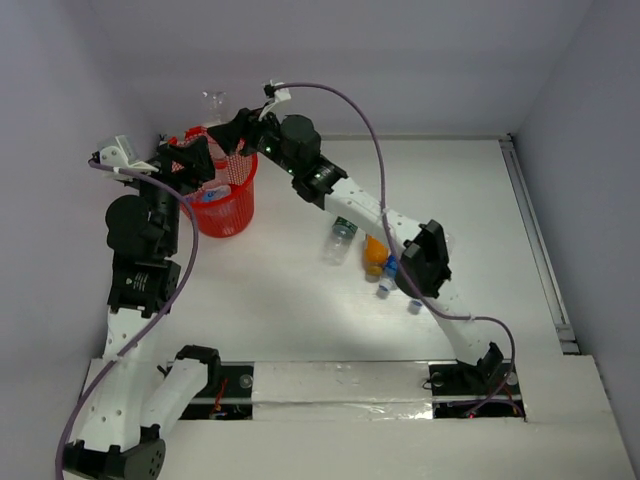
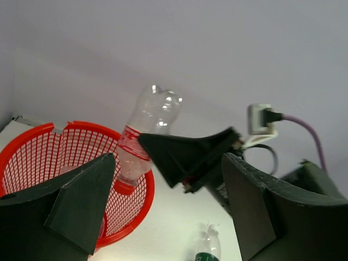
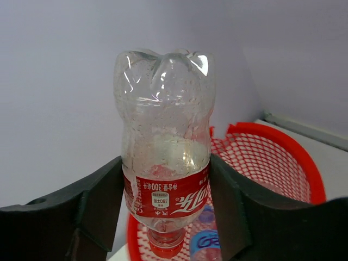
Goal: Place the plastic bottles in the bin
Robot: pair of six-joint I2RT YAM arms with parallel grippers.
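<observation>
My right gripper (image 1: 232, 138) is shut on a clear bottle with a red label (image 3: 166, 163), held cap down over the red mesh bin (image 1: 222, 200). The red cap hangs just above the bin's rim (image 3: 283, 157). A blue-labelled bottle (image 3: 204, 239) lies inside the bin. My left gripper (image 1: 188, 160) is open and empty beside the bin's left rim; its view shows the held bottle (image 2: 147, 130) over the bin (image 2: 32, 152). On the table lie a green-labelled bottle (image 1: 342, 240), an orange bottle (image 1: 374, 254) and two small blue-capped ones (image 1: 389, 268) (image 1: 414, 305).
The bin stands near the back wall at the table's far left. The right arm (image 1: 400, 240) stretches diagonally over the loose bottles. The green-labelled bottle also shows in the left wrist view (image 2: 205, 247). A rail (image 1: 535, 240) runs along the table's right edge.
</observation>
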